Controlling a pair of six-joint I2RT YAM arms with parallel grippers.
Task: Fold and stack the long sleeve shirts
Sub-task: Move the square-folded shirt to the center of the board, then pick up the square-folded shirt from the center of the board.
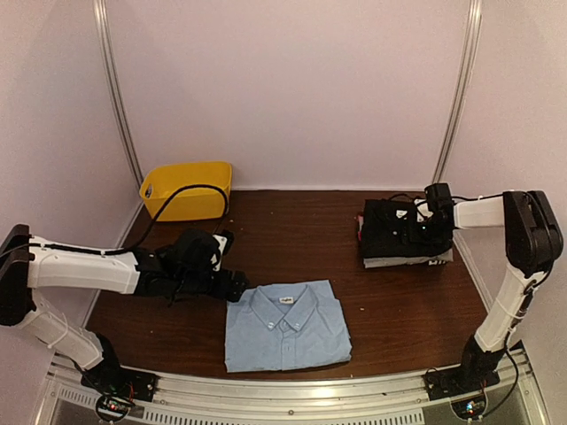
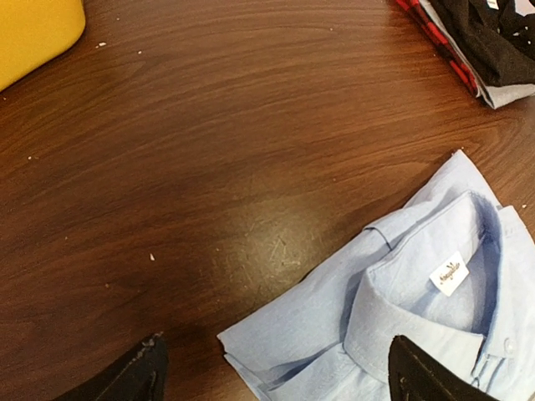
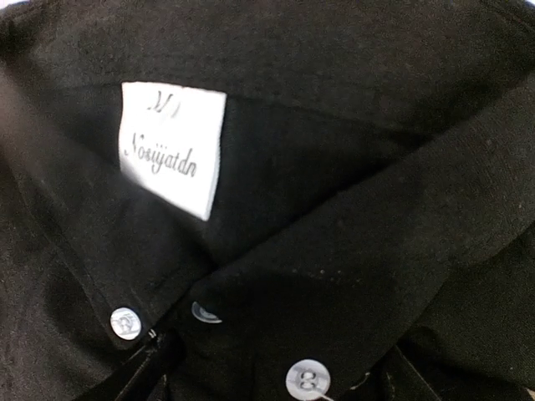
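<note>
A: On our left, the left gripper [image 1: 232, 285] hangs just beside the light blue shirt [image 1: 285, 326], its fingers [image 2: 142, 376] spread apart with nothing between them.

B: That shirt lies folded, front up, near the front edge of the table [image 1: 292, 230]. We judge folding done and stacking pending.

A: Further right, the black shirt [image 1: 397, 228] tops the pile, the pale grey shirt [image 2: 506, 93] beneath it.

B: Our right gripper [image 1: 425, 232] sits low over its collar [image 3: 401, 209]; it is mostly open.

A: Next we'd need to lift the blue one without undoing its folds, once the right arm clears the pile.
</note>
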